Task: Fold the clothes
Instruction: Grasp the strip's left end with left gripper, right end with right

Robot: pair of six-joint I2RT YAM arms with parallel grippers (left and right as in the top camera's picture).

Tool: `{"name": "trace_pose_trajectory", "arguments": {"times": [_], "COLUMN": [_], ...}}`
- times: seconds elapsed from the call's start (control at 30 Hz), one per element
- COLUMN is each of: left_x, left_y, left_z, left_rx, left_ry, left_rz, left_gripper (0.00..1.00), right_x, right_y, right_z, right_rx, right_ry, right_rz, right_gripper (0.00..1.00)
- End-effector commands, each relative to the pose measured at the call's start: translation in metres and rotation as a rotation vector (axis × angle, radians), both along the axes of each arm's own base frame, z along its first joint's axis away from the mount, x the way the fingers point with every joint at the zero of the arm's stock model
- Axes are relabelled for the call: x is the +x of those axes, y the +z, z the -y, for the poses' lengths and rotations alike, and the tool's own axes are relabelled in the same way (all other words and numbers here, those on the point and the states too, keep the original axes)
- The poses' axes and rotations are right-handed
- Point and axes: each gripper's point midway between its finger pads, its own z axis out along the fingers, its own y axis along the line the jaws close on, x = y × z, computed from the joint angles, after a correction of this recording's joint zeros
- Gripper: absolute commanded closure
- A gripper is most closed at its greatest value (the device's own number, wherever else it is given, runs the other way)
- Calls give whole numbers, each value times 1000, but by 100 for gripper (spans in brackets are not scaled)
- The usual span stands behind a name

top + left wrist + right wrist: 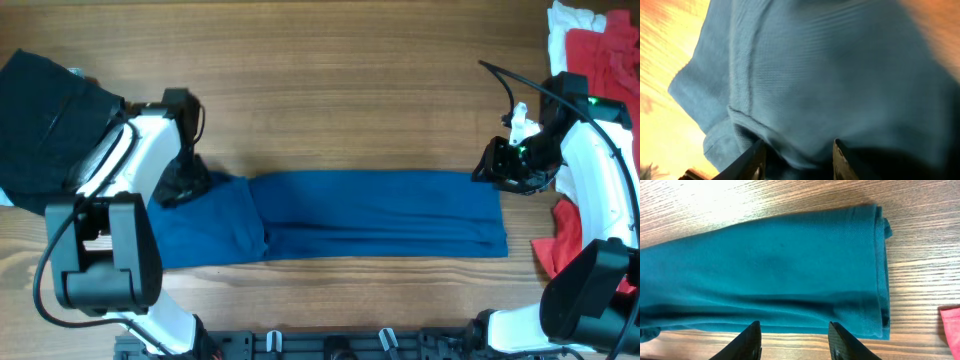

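Observation:
The royal-blue shirt (370, 215) lies folded into a long strip across the table's front half. My left gripper (185, 185) is down on its left end. In the left wrist view its fingers (798, 146) are spread, with a bulge of blue cloth (830, 75) between them. My right gripper (492, 172) hovers at the strip's far right corner. It is open and empty (795, 326) over the shirt's edge (790, 265). A red garment (600, 50) and a white garment (570, 18) lie at the back right.
A black cloth (40, 120) lies at the left edge beside my left arm. More red cloth (560, 240) lies at the right front under my right arm, and its corner shows in the right wrist view (952, 325). Bare wood table (330, 90) behind the shirt.

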Motion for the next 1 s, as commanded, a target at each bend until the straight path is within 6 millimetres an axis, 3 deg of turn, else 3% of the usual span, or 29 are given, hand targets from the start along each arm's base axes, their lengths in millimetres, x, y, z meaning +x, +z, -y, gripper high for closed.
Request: {"name": "trace_pose_trajectory", "arguments": {"times": [0.0,0.03,0.1,0.27,0.5,0.53,0.57,0.67,0.77,0.83,0.97], "left_x": [-32,-36,-40,-46,-52,-55,-58,-64,-65,-66,-74], "left_y": [-22,-24,-23,-23,-22,-21,-20,-18,-17,-17,-12], "left_z": [-16,-17,-25,-38,-37,-37,-36,-35,-35,-34,-33], "left_rx": [-12,-32,-36,-41,-63,-64,-65,-67,-68,-68,-70], "left_ry": [82,110,150,226,248,248,249,249,249,249,251], "left_rz": [-83,-89,-97,-100,-118,-132,-146,-173,-178,-183,-212], "left_gripper": [64,71,96,96,93,91,81,72,75,84,85], "right_x": [-1,-1,-1,-1,0,0,0,1,0,-1,-1], "right_y": [-2,-2,-2,-2,-2,-2,-2,-2,-2,-2,-2], "right_z": [-4,-4,-4,-4,-2,-2,-2,-2,-2,-2,-2], "right_rx": [22,22,22,22,9,9,9,9,10,10,10], "right_ry": [18,18,18,18,18,18,18,17,17,17,17], "right_rz": [-2,-2,-2,-1,1,1,2,5,0,-3,-3], "right_gripper": [56,56,56,56,56,56,56,56,56,56,56]}}
